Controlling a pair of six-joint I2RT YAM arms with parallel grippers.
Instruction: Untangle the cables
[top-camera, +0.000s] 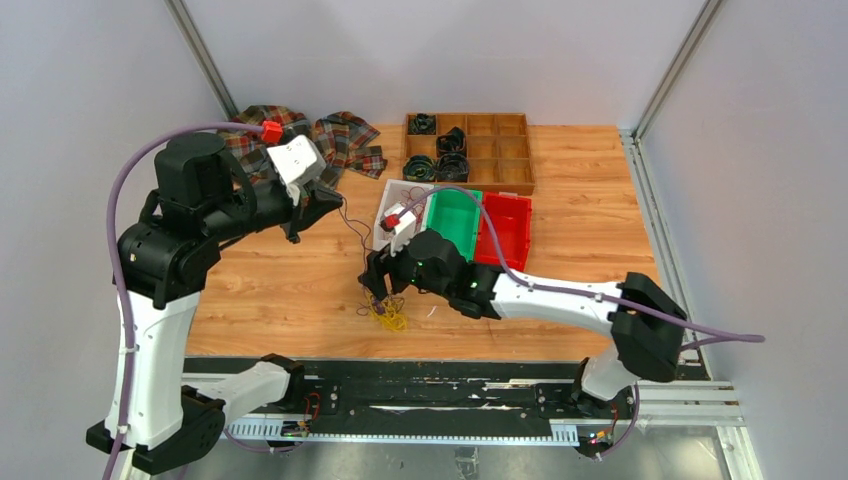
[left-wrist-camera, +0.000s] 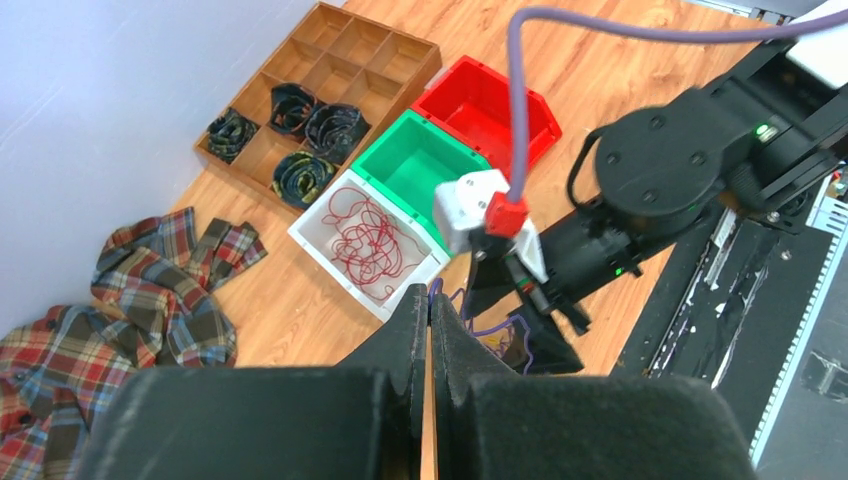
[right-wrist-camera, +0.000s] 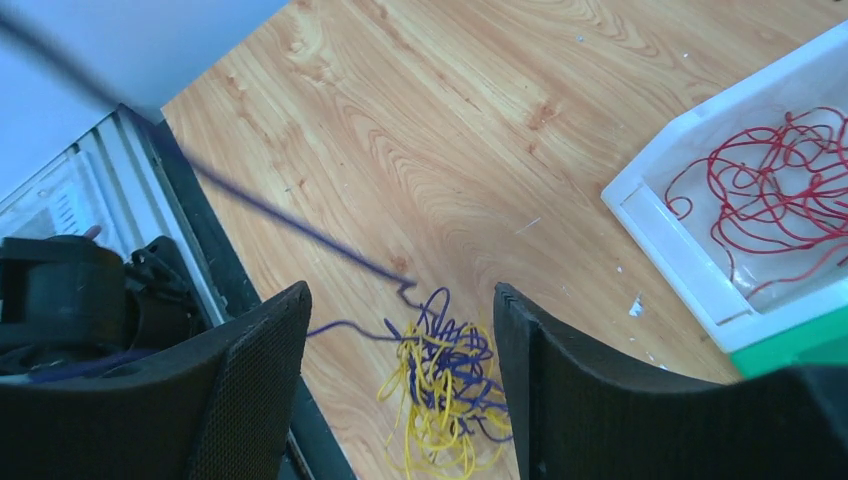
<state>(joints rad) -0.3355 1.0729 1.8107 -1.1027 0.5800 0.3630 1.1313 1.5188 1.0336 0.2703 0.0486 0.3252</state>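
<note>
Where the wood table nears its front edge, lower centre of the top view, lies the tangle of yellow & purple cables, loose on the boards. The right gripper hangs just above it, fingers spread wide w/ nothing between them, and the knot shows in the gap. The left gripper, upper left in the top view, has its fingers pressed together on 1 purple strand. This strand runs slack from the knot to the top-left corner of the right wrist view.

Surroundings:
- A white bin holds the red cables.
- A green bin touches the white bin, w/ a red bin on its far side.
- A wooden tray, top centre, has black coiled bands in 4 compartments.
- A plaid cloth lies crumpled at upper left.

Obstructions:
- In the top view the right wrist covers part of the white bin.
- A lilac hose crosses the green & red bins.
- In the left wrist view the right arm hides nearly all of the tangle.
</note>
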